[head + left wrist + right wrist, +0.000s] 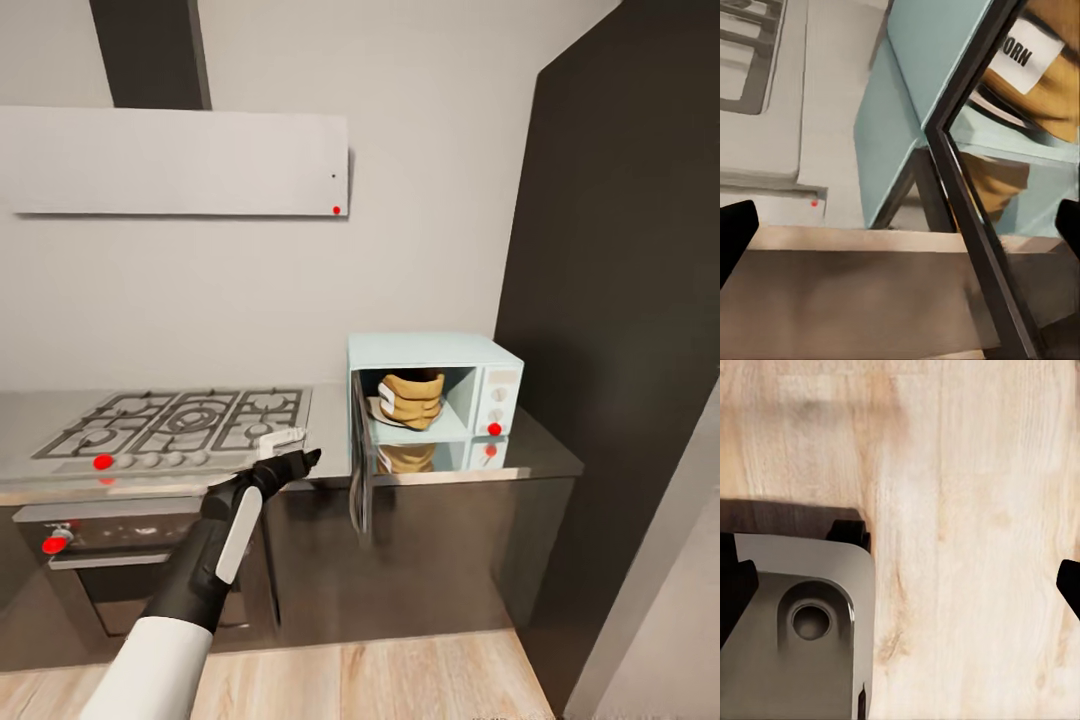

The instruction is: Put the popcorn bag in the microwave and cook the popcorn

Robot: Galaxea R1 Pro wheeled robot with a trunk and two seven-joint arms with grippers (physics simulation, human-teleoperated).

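The popcorn bag [411, 399] sits inside the microwave [480, 352], whose door [358, 468] hangs open, with the left gripper [298, 456] empty, fingers spread, beside that door.

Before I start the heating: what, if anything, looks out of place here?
The microwave door hangs wide open, edge-on toward the camera, with the popcorn bag already inside, so it cannot heat yet. The left hand is short of the door, fingers apart, empty. Nothing looks spilled or damaged.
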